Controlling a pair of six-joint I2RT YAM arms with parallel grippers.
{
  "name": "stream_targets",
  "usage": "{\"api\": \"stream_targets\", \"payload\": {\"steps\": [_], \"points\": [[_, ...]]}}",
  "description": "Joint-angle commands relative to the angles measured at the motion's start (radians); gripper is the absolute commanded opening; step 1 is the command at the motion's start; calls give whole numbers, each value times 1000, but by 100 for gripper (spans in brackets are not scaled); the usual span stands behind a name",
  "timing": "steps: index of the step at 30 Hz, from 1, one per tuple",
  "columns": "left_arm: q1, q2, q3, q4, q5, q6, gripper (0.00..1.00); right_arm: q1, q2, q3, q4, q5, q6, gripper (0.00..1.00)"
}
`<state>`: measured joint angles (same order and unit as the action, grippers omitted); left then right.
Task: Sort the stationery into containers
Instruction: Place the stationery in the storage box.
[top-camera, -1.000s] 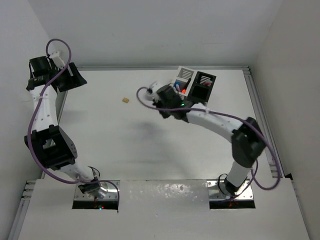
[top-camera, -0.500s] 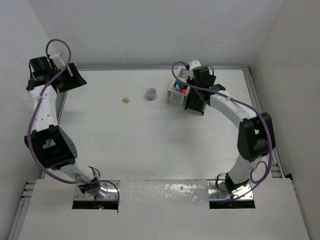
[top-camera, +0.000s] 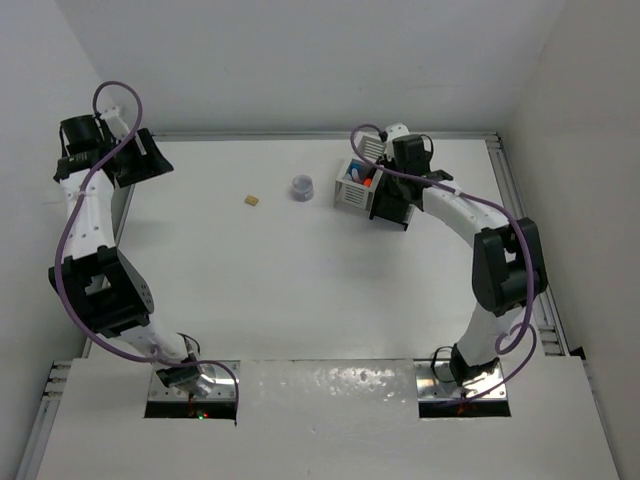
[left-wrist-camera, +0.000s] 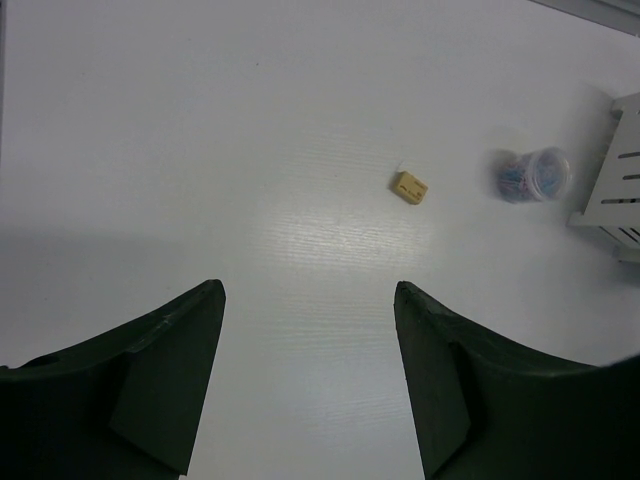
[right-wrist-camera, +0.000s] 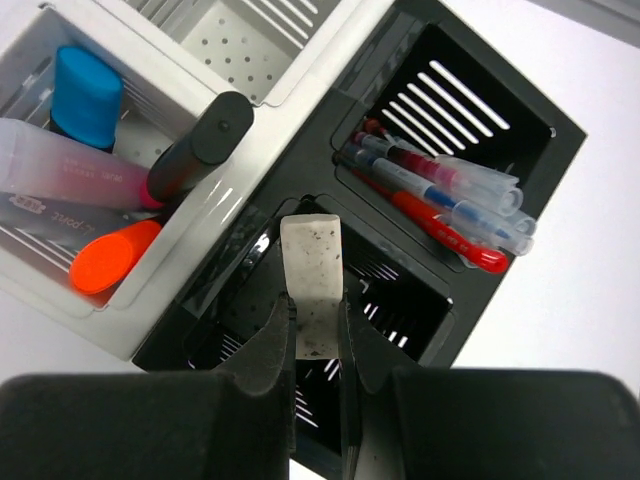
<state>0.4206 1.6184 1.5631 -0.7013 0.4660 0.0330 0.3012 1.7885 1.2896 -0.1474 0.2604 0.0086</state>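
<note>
While my right tool (right-wrist-camera: 316, 318) clamps a white eraser (right-wrist-camera: 312, 262) over the black bin (right-wrist-camera: 520, 150) at far right, my left tool (left-wrist-camera: 305, 292) hangs released at far left.

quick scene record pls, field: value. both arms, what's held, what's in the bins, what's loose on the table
right jaws: shut on a white eraser, held over the black bin
left jaws: open, empty, above the table at its far left
black bin contents: pens in one compartment
white bin contents: blue-capped highlighter, orange-ended highlighter, pink stick
loose on table: beige eraser, small round clear tub
</note>
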Motion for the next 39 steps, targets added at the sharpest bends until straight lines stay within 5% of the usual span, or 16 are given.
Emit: {"api": "stream_targets", "payload": {"steps": [1,4,7,14,21,27,31,39], "points": [[12,9,12,0,-3,12,66,-4,20,8,54,-3,14,0],[10,9,11,2,-1,15,67,-4,25,28,29,2,11,12],[9,11,5,3,0,16,71,-4,5,19,26,8,2,39],[-40,26,-3,-1,-42,45,73,-4,-72,25,20,-1,5,62],[-285,138,8,-12,-223,177,67,18,-167,48,0,-27,85,64],[-503,418,173,-72,-401,183,63,67,-268,-16,5,-47,128,65],[-528,584,323,-99,-441,136,63,96,-311,-53,-17,-35,136,65],[-572,646,314,-21,-530,156,60,127,-363,-102,-20,2,137,65]]}}
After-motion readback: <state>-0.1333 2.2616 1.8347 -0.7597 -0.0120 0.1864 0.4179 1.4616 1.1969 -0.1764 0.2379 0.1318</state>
